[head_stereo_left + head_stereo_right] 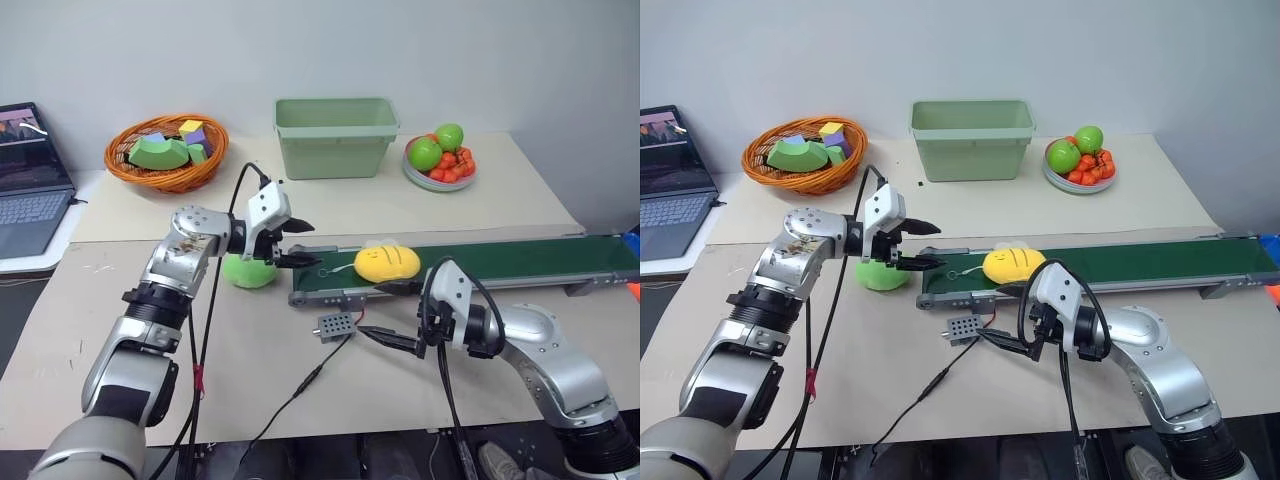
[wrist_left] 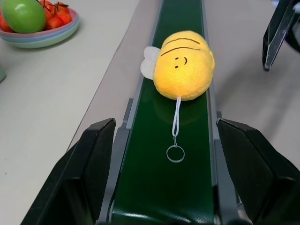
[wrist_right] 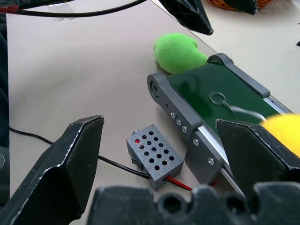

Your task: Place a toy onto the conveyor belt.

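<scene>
- Yellow toy (image 1: 387, 263) lies on the belt (image 1: 500, 262), near its roller end.
- Left claw (image 1: 291, 245) at toy's 9 o'clock, wide, empty.
- Right claw (image 1: 392, 312) at 6, wide, empty.
- Looks light, squashy; pinch the body sides.

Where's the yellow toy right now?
The toy lies on the green belt near its left end, just right of the open left gripper.

Both arms are showing silver-grey rounded shells with black joint rings, black cables looping along them, white wrist housings, and black wedge-shaped fingers on the left gripper (image 1: 293, 243) and right gripper (image 1: 392, 314).
</scene>
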Robot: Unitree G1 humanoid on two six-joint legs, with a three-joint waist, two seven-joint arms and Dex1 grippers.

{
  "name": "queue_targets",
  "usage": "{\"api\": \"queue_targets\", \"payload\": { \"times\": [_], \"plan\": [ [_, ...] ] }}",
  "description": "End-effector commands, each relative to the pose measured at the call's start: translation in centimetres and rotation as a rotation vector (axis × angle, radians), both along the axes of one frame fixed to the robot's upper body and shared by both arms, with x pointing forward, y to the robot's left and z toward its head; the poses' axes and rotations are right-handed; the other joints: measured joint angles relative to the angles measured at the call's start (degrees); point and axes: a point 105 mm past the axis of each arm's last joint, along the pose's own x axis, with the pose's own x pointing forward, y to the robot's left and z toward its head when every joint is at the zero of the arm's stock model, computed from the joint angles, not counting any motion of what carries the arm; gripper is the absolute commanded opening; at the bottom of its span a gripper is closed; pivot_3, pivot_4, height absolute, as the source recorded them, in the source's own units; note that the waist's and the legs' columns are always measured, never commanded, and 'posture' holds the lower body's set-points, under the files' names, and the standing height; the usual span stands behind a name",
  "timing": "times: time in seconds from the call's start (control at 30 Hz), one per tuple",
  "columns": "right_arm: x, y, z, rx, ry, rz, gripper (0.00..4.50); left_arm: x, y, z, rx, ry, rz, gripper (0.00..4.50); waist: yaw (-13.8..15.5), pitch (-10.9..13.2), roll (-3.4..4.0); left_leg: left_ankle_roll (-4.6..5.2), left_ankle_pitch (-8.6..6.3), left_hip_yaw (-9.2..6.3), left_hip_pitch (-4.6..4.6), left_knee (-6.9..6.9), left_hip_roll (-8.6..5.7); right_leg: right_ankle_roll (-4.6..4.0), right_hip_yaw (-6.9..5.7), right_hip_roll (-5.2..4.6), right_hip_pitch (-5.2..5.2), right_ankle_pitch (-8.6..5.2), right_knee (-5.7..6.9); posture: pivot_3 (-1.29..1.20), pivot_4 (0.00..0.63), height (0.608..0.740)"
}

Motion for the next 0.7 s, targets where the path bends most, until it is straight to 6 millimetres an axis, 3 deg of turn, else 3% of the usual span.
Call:
{"api": "queue_targets", "payload": {
  "times": [0.03,0.43,0.7],
  "plan": [
    [0.3,0.1,1.3,0.007,-0.07,0.014,4.5,-0.5,-0.1,1.0,-0.043,-0.033,-0.016,3.66,0.0,0.0,0.0,0.0,0.0,0.0,0.0,0.0,0.0,0.0,0.0,0.0,0.0,0.0,0.0,0.0,0.15,0.728],
    [0.6,0.4,1.3,0.009,-0.073,0.033,4.5,-3.1,1.2,1.1,-0.186,-0.031,0.011,3.66,-0.4,0.0,0.01,-0.01,0.0,0.0,0.01,0.01,0.01,0.0,0.03,0.0,-0.01,0.0,0.01,0.0,0.15,0.728],
    [1.0,0.4,1.3,0.006,-0.068,0.041,4.5,-3.8,2.3,0.4,-0.218,-0.02,0.092,3.66,-0.4,0.0,0.0,-0.01,0.0,0.0,0.03,0.0,0.01,0.0,0.04,-0.01,0.0,0.0,0.01,0.0,0.15,0.728]
  ]
}}
